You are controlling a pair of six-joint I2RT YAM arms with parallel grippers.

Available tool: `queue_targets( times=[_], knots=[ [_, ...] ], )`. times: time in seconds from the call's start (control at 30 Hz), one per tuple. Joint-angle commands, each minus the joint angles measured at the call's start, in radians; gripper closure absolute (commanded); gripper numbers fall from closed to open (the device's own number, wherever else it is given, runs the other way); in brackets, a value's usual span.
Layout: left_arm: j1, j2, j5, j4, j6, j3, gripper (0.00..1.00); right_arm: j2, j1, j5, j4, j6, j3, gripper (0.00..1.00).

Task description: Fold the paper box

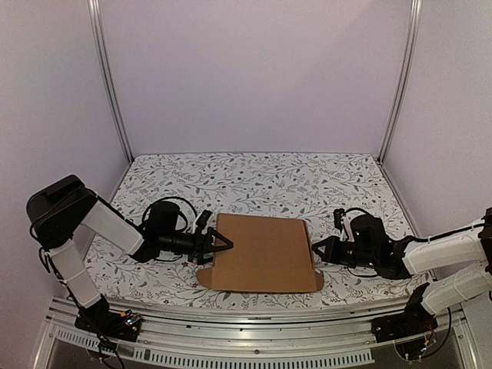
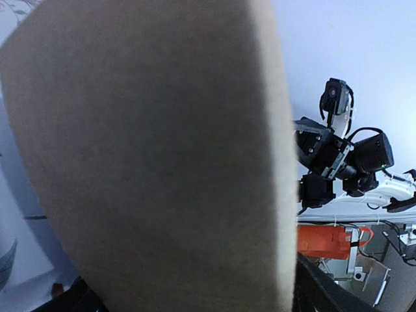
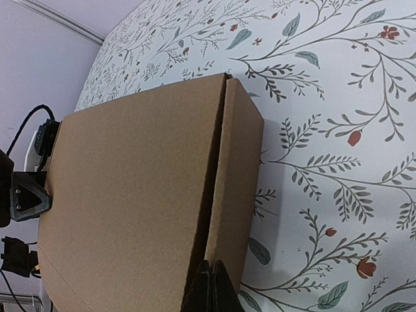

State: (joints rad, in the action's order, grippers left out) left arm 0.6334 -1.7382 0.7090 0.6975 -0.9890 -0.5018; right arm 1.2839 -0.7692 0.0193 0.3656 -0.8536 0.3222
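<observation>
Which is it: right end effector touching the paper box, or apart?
Touching. The right wrist view shows the shut right end effector tip-first against the side wall of the paper box, no gap.

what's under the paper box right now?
The paper box lies flat on the floral table cover, which shows on every side of it. The patch directly beneath is hidden by the cardboard, so anything there cannot be seen.

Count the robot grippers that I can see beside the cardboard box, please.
2. The left gripper is at the paper box's left edge; the right gripper is at its right edge. No other is visible.
</observation>
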Motion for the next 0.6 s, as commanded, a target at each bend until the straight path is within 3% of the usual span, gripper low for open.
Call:
queue_targets(
  times=[0.0,0.3,0.43,0.57],
  knots=[
    [-0.013,-0.036,0.037,0.103,-0.048,0.006,0.22,0.034,0.011,-0.058,-0.214,0.018,-0.051,1.00],
    [-0.014,-0.044,0.059,0.124,-0.074,-0.007,0.42,0.027,0.011,-0.055,-0.217,0.022,-0.045,1.00],
    [-0.014,-0.032,0.064,0.130,-0.082,-0.010,0.46,0.016,0.011,-0.046,-0.217,0.033,-0.035,1.00],
    [-0.014,0.004,0.063,0.141,-0.088,-0.004,0.46,-0.064,0.010,-0.051,-0.236,0.053,-0.021,0.86]
  ],
)
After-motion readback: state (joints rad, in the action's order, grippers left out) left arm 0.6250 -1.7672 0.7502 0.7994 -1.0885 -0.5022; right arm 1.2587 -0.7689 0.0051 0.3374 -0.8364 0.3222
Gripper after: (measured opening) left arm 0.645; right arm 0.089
